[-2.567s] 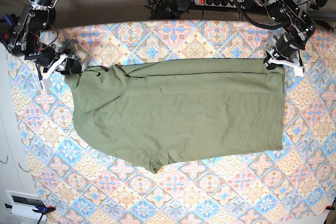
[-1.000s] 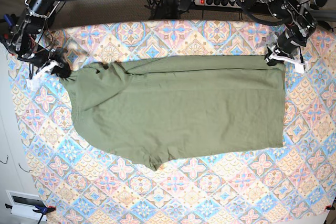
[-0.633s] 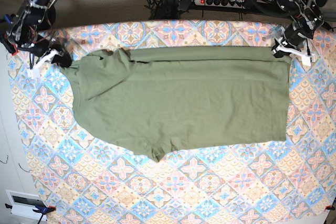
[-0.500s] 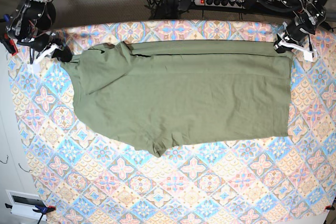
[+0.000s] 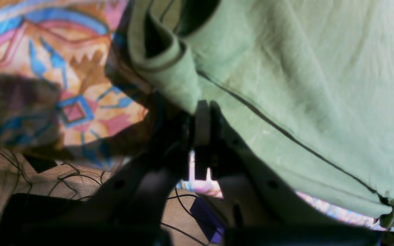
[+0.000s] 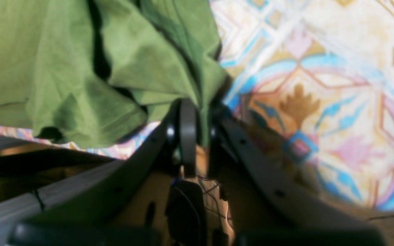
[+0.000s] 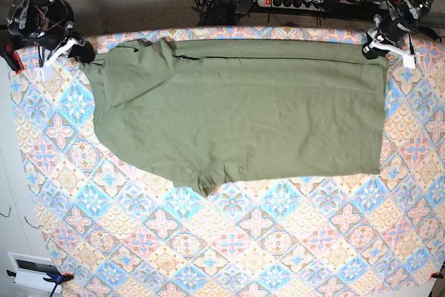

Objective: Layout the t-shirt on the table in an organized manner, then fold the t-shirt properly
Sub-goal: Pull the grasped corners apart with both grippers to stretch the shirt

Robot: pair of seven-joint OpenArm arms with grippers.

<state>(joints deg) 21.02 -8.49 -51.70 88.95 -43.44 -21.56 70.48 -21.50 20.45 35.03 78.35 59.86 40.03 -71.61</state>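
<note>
Pulled toward the far edge of the table (image 7: 229, 255) since a moment ago – the t-shirt (image 7: 243, 113) now lies farther back, its top hem nearly at the table's back border, body spread flatter, one sleeve sticking out at the near edge. No readable writing anywhere on the cloth. Left gripper (image 7: 376, 43) clenched on the shirt's far corner; right gripper (image 7: 78, 54) likewise pinching bunched fabric at the opposite corner – stretched taut between them. Beyond the table, a power strip (image 7: 292, 1) and tangled cables.
</note>
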